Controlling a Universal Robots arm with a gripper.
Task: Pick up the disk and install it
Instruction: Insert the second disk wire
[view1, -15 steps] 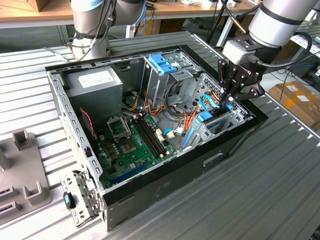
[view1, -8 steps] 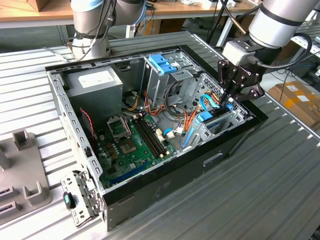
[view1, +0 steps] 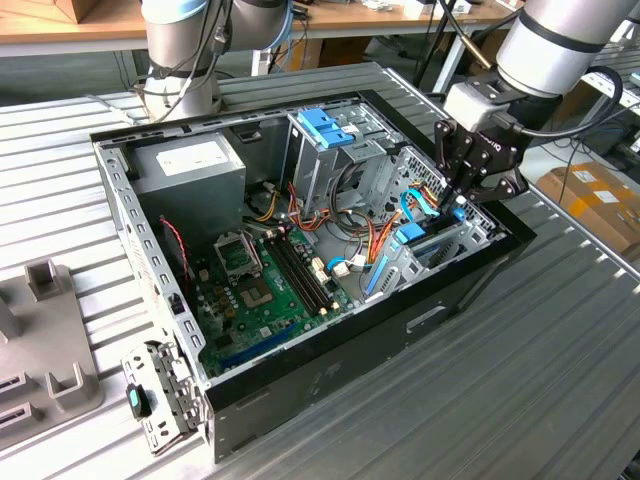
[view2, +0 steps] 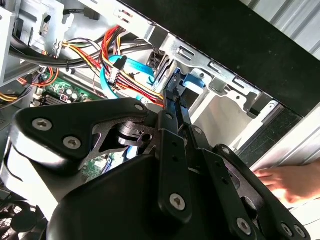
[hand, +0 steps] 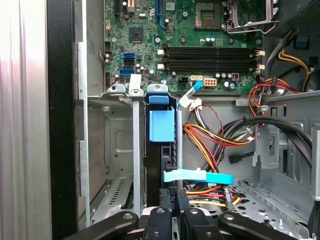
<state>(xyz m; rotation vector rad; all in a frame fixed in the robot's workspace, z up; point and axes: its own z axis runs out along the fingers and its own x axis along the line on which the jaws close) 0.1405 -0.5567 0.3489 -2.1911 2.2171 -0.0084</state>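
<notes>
Claw: my gripper (view1: 462, 203) clamps the disk (hand: 161, 150), edge-on.
Room: the disk stands in the narrow metal bay (hand: 120, 145), cables (hand: 215, 140) close alongside.

Grey-white arm, black cable, black gripper (view1: 470, 185) with silver screws.

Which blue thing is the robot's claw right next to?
The disk, in the corner bay under the gripper. The other blue piece, the bracket, tops the upright cage farther back, with nothing near it.
</notes>
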